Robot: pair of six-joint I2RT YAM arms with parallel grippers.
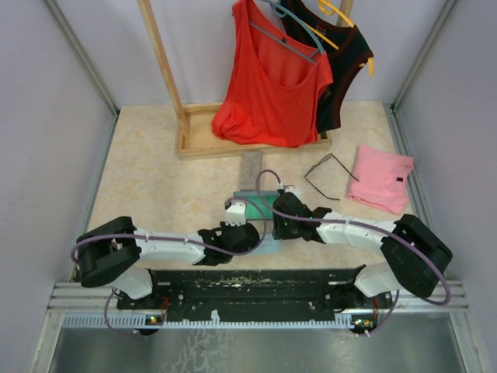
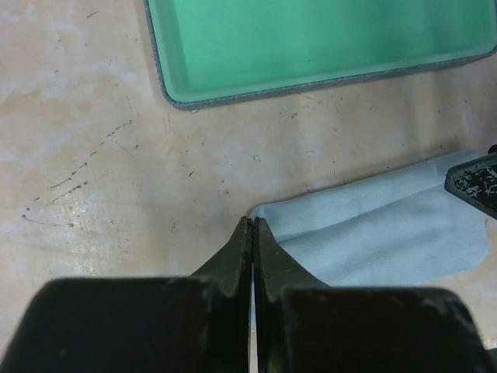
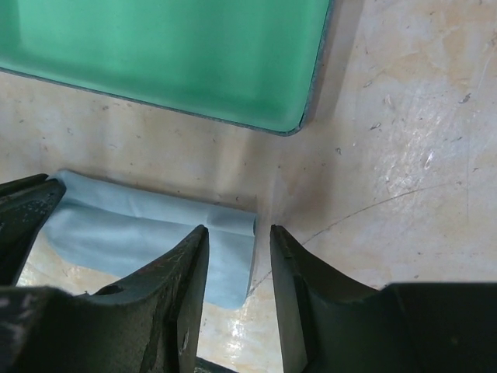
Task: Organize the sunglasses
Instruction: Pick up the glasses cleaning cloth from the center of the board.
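One pair of sunglasses (image 1: 329, 176) lies open on the table right of centre, beyond both arms; a second pair is not in view. My left gripper (image 2: 253, 221) is shut, its tips pinched on the left corner of a light blue cloth (image 2: 388, 233). My right gripper (image 3: 238, 233) is open over the cloth's right edge (image 3: 155, 225), with one finger above the cloth and the other above bare table. In the top view both grippers, the left (image 1: 250, 233) and the right (image 1: 281, 225), are apart, with a gap between them, just in front of the open case.
An open glasses case with a green lining (image 1: 260, 204) lies just beyond the cloth; its rim also shows in the left wrist view (image 2: 311, 82) and in the right wrist view (image 3: 314, 78). A shut grey case (image 1: 250, 169) lies behind it. There is a folded pink cloth (image 1: 380, 179) at the right and a wooden clothes rack base (image 1: 202, 140) at the back.
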